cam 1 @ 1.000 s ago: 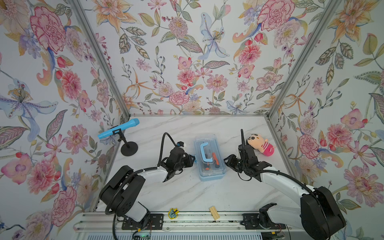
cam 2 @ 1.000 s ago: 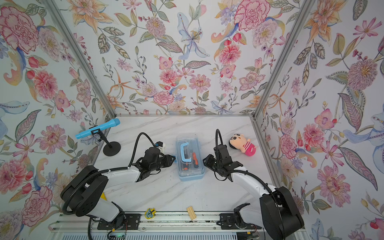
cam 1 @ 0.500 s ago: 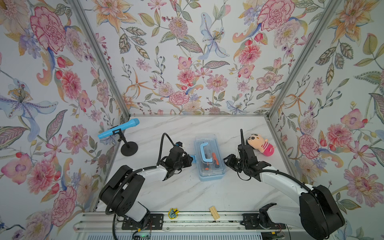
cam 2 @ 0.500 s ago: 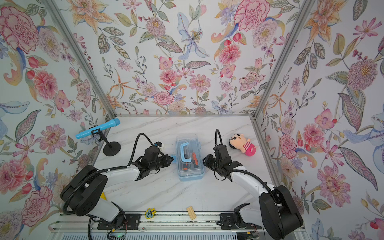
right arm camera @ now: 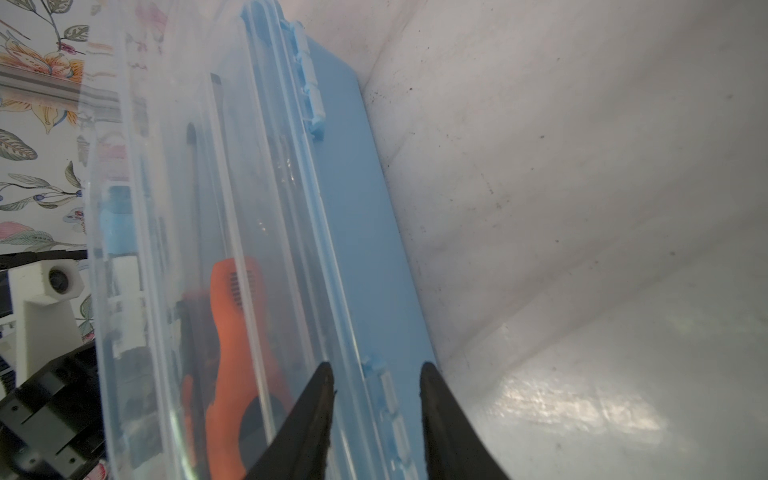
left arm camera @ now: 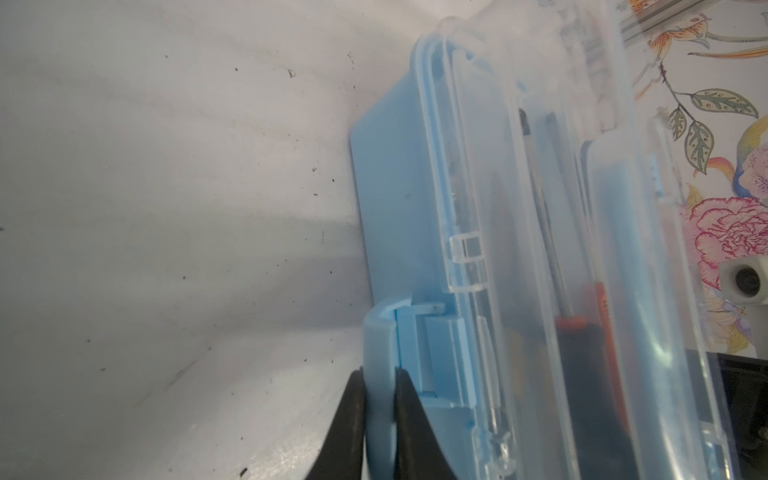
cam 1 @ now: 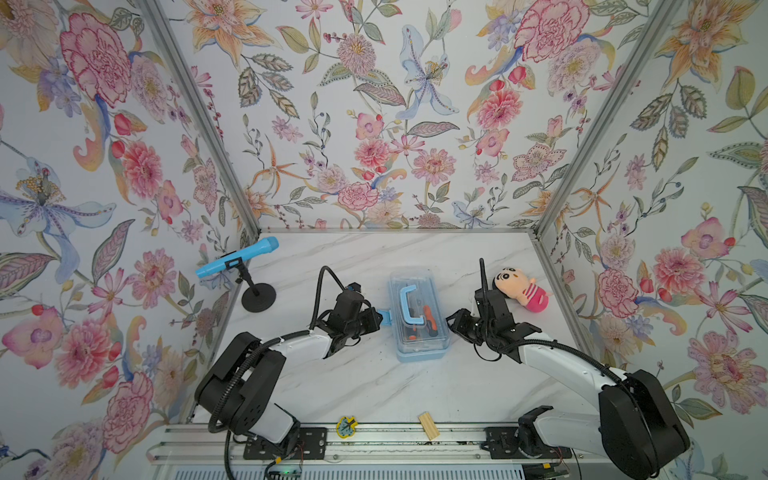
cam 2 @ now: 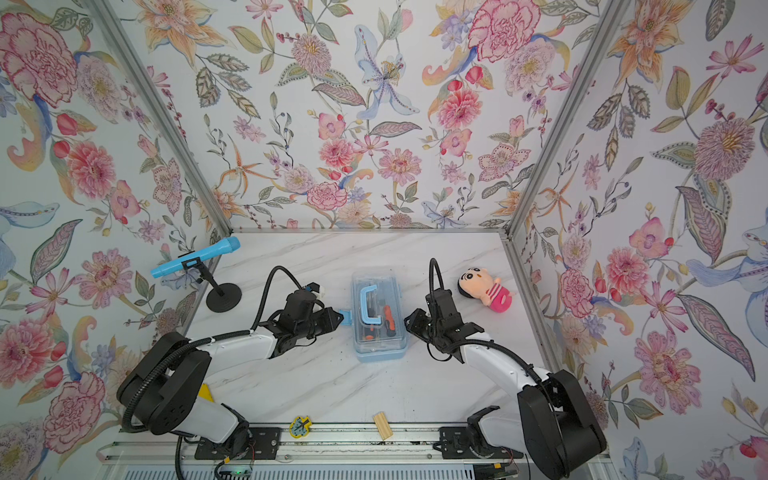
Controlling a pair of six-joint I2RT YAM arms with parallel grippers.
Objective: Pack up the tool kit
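Well to the left of the tool box [cam 1: 419,345], a blue toy microphone [cam 1: 237,258] rests on a black stand. The left gripper [left arm camera: 378,376] meets the tool box's left side and is clenched on its pale blue latch [left arm camera: 379,332], which stands out from the wall. The tool box lies mid-bench [cam 1: 374,390] with its lid down. It has a pale blue base, a clear lid and a blue carry handle [cam 1: 409,305] on top, and orange-and-black tools [right arm camera: 232,332] show through the plastic. At the tool box's right side the right gripper [right arm camera: 376,370] is released, jaws partly apart across the hinged rim, pinching nothing I can make out. Right of the tool box and a little behind it lies a plush doll [cam 1: 521,286]
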